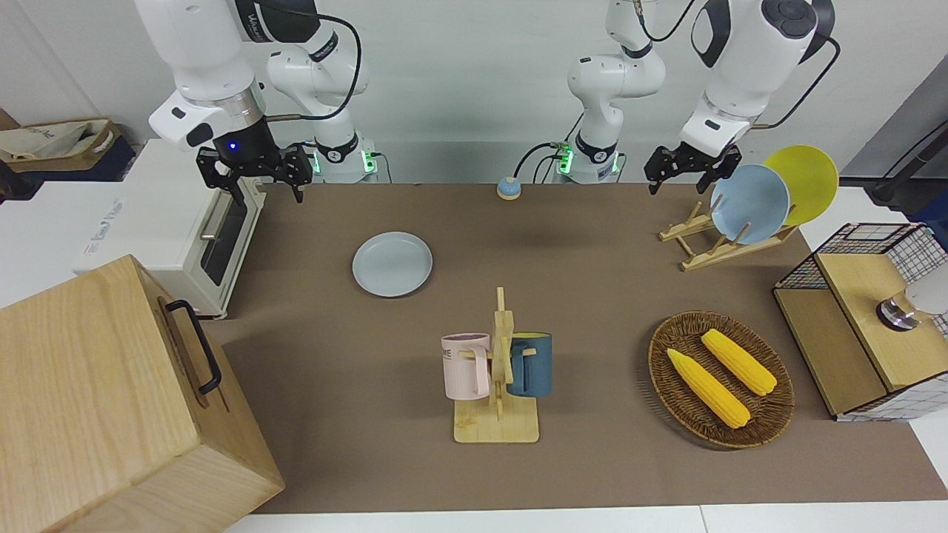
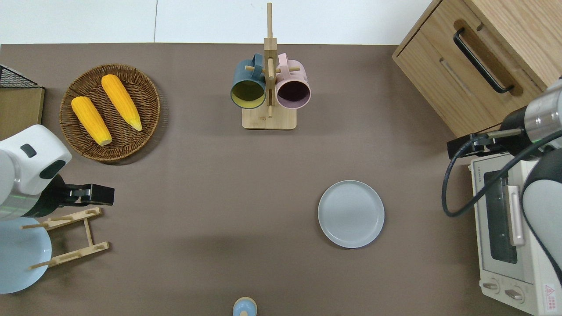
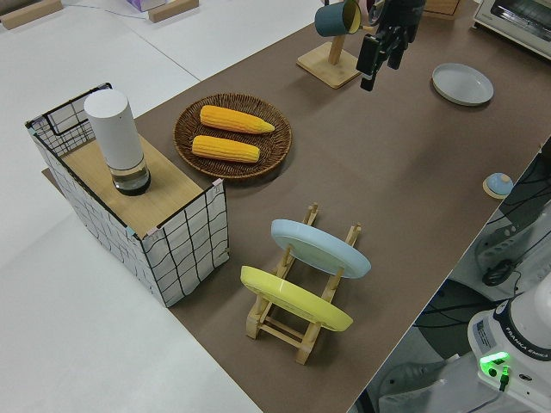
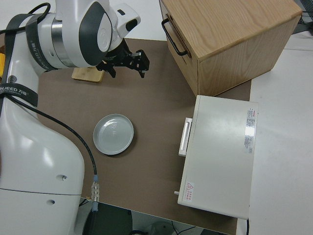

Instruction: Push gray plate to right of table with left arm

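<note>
Pale gray plate (image 2: 351,213) lies flat on the table (image 2: 197,197); the left gripper (image 2: 103,195) (fingers apart) should descend beside its rim, pushing low. Right arm parked.

wall (image 1: 459,66): plain white | floor (image 3: 103,344): white, possibly tiled

Smooth matt gray plate (image 2: 351,213), woven wicker basket (image 2: 151,112)

The room is bright, with even light from above. Shadows on the table (image 1: 592,281) are soft and short, like the one under the basket (image 2: 109,112) at about 5 o'clock. All views are sharp, without strong glare.
</note>
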